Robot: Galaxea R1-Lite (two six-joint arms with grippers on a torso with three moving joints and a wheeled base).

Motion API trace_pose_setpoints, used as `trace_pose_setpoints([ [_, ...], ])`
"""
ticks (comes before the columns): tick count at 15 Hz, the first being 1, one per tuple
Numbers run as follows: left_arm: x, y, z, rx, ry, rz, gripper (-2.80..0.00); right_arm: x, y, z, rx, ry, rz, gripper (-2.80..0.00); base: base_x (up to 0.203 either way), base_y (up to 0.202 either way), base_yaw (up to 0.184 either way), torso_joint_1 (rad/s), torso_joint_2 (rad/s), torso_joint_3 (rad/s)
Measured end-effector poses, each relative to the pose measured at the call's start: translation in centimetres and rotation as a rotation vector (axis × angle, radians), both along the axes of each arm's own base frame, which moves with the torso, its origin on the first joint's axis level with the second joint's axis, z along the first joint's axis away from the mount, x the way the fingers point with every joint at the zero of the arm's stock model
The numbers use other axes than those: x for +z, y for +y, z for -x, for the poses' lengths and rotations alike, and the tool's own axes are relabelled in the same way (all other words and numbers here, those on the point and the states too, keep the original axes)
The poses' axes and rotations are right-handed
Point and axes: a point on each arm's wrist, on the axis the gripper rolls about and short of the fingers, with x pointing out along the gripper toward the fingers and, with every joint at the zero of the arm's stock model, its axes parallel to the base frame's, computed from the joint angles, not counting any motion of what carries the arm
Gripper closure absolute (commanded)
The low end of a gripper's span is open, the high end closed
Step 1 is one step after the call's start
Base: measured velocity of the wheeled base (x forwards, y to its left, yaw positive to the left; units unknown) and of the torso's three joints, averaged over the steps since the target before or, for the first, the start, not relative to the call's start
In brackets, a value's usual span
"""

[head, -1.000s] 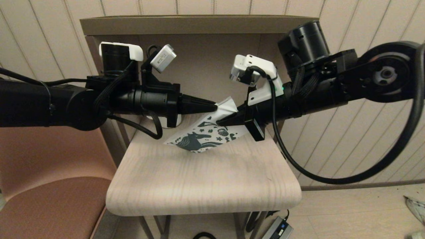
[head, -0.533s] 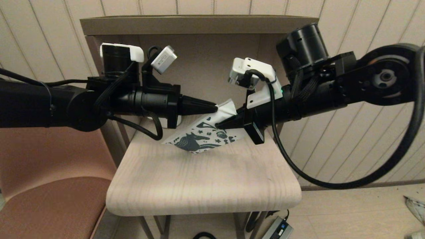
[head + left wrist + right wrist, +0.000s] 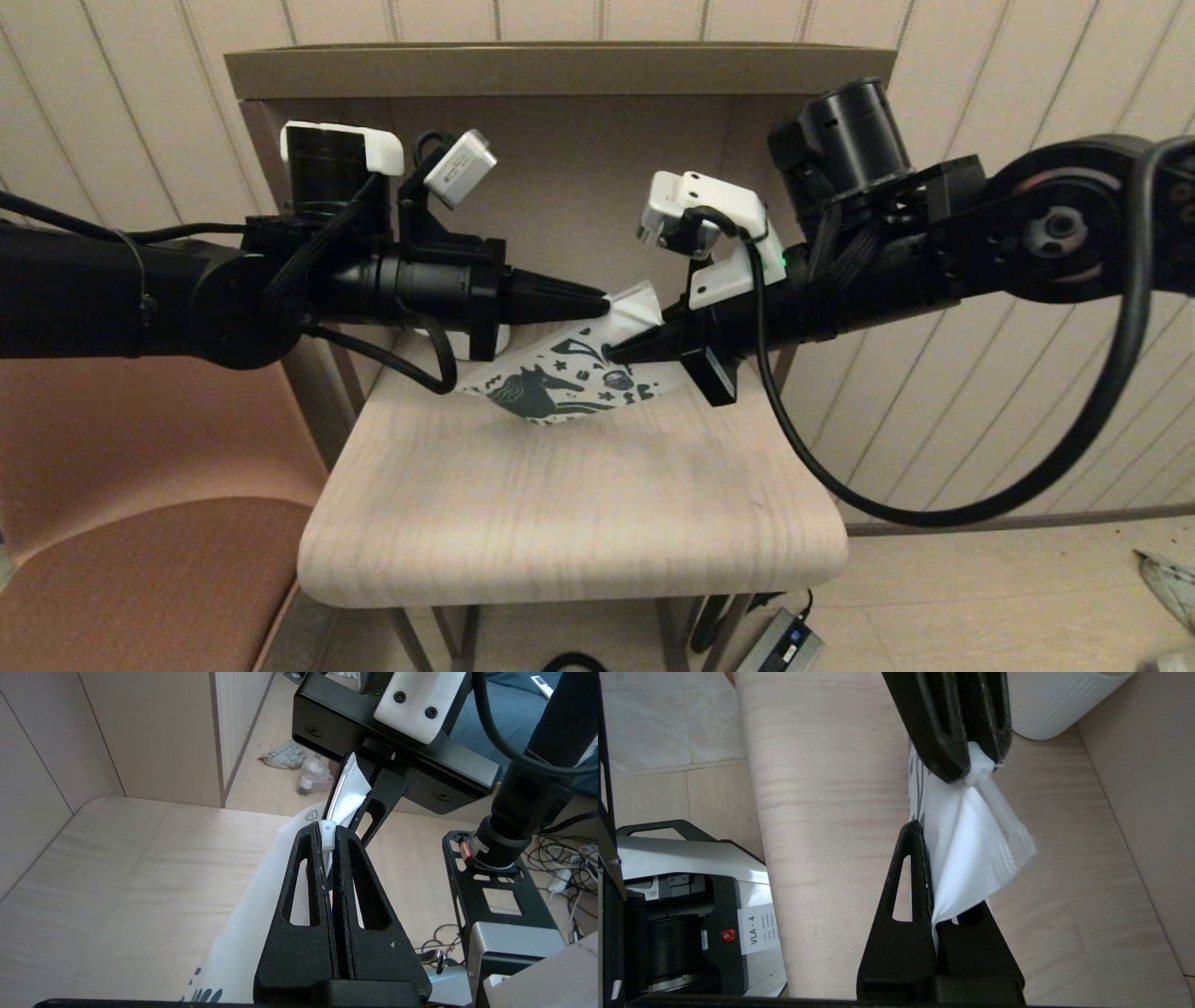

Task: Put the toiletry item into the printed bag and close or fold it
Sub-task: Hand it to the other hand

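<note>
Table point(image 3: 560, 504): light wood, its near part bare.
Printed bag point(image 3: 551, 387): hanging above the table's far half, between both grippers.
Right gripper point(image 3: 611, 353): pinching the bag's right top edge.
Left gripper point(image 3: 605, 303): fingers pressed together on the bag's upper corner, farther back.

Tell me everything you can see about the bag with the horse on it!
The printed bag is a flat white pouch of thin, crinkly plastic with a dark teal horse and small doodles. It hangs tilted above the pale wooden table, its lower edge close to the surface. The left gripper and the right gripper each pinch its white top edge, which is bunched between them.
</note>
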Motion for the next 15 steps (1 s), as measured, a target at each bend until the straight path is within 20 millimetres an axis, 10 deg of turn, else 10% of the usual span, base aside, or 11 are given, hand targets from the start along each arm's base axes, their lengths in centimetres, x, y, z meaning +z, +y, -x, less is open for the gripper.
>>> trace_pose_setpoints([
  [14, -1.7, -2.0, 0.1, -0.048, 0.037, -0.021, 0.00, 0.2, -0.5, 0.1, -0.083, -0.068, 0.074, 0.00, 0.000, 0.000, 0.000, 0.000, 0.00, 0.000],
  [15, -1.8, -2.0, 0.1, -0.050, 0.039, -0.022, 0.00, 0.2, -0.5, 0.1, -0.089, -0.067, 0.080, -2.80, 0.000, 0.000, 0.000, 0.000, 0.00, 0.000],
])
